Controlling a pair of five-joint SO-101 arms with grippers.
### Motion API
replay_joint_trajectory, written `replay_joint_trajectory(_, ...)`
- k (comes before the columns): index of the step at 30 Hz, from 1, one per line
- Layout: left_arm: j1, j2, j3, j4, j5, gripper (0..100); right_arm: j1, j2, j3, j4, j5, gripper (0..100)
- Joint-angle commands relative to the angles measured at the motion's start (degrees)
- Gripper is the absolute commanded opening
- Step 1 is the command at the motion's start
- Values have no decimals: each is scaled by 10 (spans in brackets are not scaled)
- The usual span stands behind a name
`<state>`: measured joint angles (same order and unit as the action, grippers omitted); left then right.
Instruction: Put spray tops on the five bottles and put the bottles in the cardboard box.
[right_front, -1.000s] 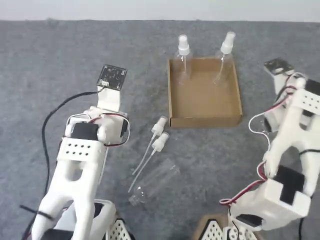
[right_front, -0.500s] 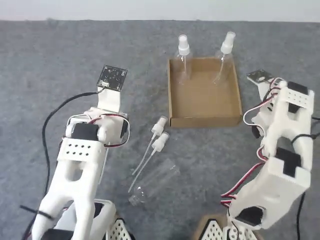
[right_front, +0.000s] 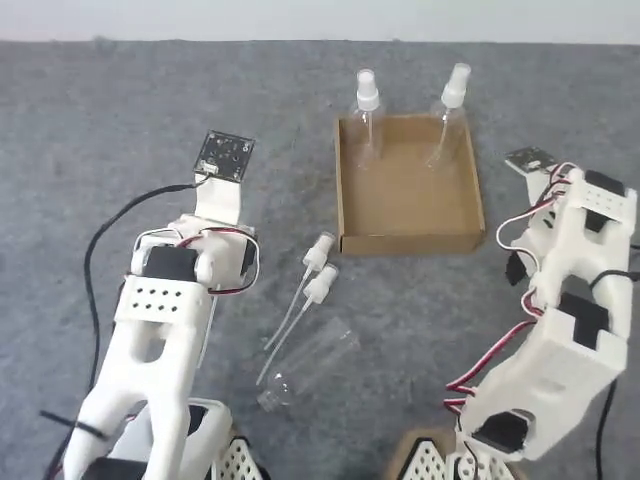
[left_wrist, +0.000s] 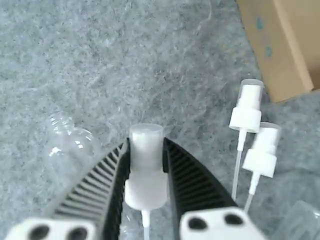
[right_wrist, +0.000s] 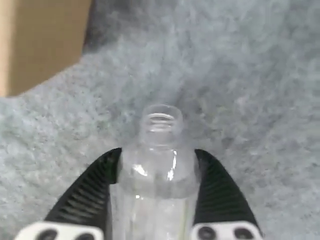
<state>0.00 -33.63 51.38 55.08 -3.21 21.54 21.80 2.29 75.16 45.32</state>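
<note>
Covering the table, grey felt (right_front: 120, 100) carries an open cardboard box (right_front: 410, 240), with two capped bottles (right_front: 367, 120) standing upright at its far wall. The right gripper (right_wrist: 159, 155) is clamped round a clear uncapped bottle (right_wrist: 161, 122). Another bare bottle (right_front: 318, 358) lies on its side in front of the box. The left gripper (left_wrist: 145, 142) pinches a white spray top (left_wrist: 145, 182); two loose spray tops (left_wrist: 246, 112) lie side by side nearby
</note>
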Motion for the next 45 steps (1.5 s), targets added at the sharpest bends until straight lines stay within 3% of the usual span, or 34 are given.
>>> replay_joint_trajectory(1, -1, -30, -3, -18, 7, 12, 18, -65, -74, 49, 2, 9)
replay_joint_trajectory(6, 1, -33, -17, -15, 0, 12, 14, -160, -113, 95, -41, 6)
replay_joint_trajectory(11, -1, -69, -61, 22, -30, 12, -44, -291, -81, 97, -105, 6)
replay_joint_trajectory(15, -1, -147, -112, 81, -30, 12, -140, -395, -15, 87, -161, 6)
replay_joint_trajectory(24, -1, -241, -269, 189, 4, 12, -408, -589, 192, -60, -294, 6)
replay_joint_trajectory(29, -1, -241, -353, 184, 45, 11, -534, -589, 256, -131, -341, 6)
replay_joint_trajectory(35, -1, -241, -419, 148, 89, 11, -620, -555, 324, -228, -348, 6)
replay_joint_trajectory(45, 0, -241, -418, 83, 192, 11, -647, -601, 382, -310, -353, 6)
